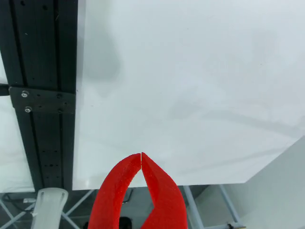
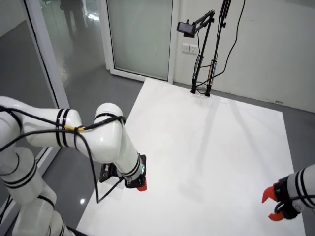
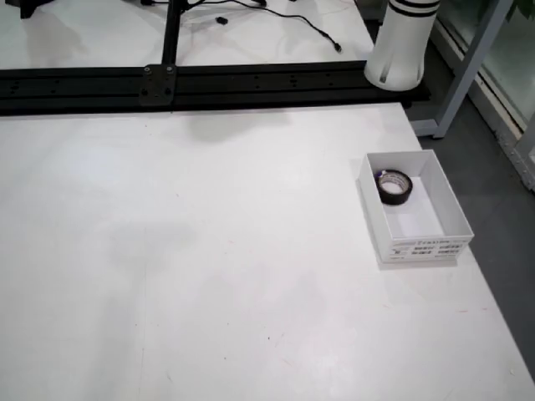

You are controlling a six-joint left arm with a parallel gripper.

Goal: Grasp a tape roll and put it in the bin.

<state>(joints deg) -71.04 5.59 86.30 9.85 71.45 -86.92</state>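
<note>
In the view from above, a black tape roll (image 3: pixel 394 186) lies flat inside a white open-top bin (image 3: pixel 422 247) near the table's right edge. No gripper shows in that view. The view that rides on the gripper has my red gripper (image 1: pixel 141 155) shut, tips touching with nothing between them, hanging over the near edge of the white table (image 1: pixel 190 86). From the side, the same gripper (image 2: pixel 141 186) sits at the table's left edge on the white arm (image 2: pixel 110 140). Neither the tape nor the bin appears in these two views.
A black rail (image 1: pixel 43 95) runs along the table's left side in the gripper view and across the top from above, where a white robot base (image 3: pixel 403 46) stands on its right end. A second arm's red gripper (image 2: pixel 273 204) waits at the lower right in the side view.
</note>
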